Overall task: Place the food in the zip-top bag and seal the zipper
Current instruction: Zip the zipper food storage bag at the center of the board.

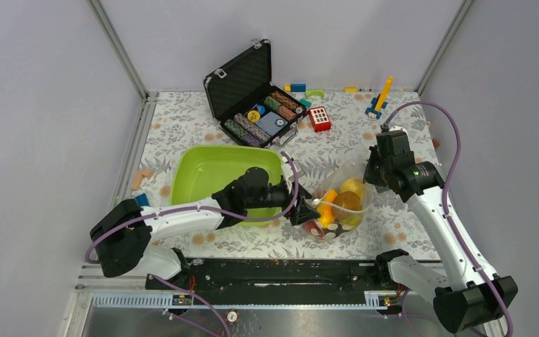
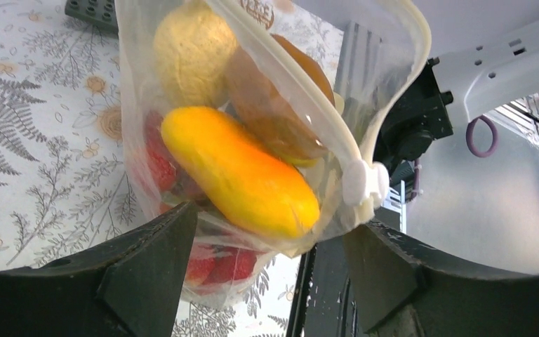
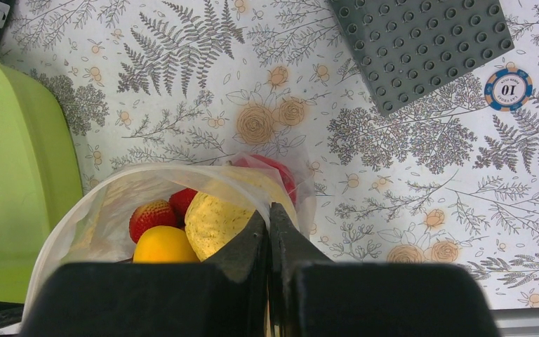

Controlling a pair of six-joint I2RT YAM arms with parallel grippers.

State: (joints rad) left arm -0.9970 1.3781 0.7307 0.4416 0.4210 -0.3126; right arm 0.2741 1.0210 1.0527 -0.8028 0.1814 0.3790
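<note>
Well, the right hand (image 3: 269, 214) pinches the zip-top bag (image 3: 98, 210) by its rim, seemingly so the left hand (image 2: 267, 225), spread wide and holding nothing, can straddle the zipper (image 2: 326, 126).

We find the zip-top bag (image 1: 337, 205) hemmed in on two sides. The left gripper (image 1: 307, 210) straddles it at 9 o'clock, with the green tray (image 1: 203, 175) just beyond. The right gripper (image 1: 370, 175) pinches its rim at 2 o'clock. Bare tablecloth (image 1: 344, 144) lies open at 12 and 5 o'clock.
</note>
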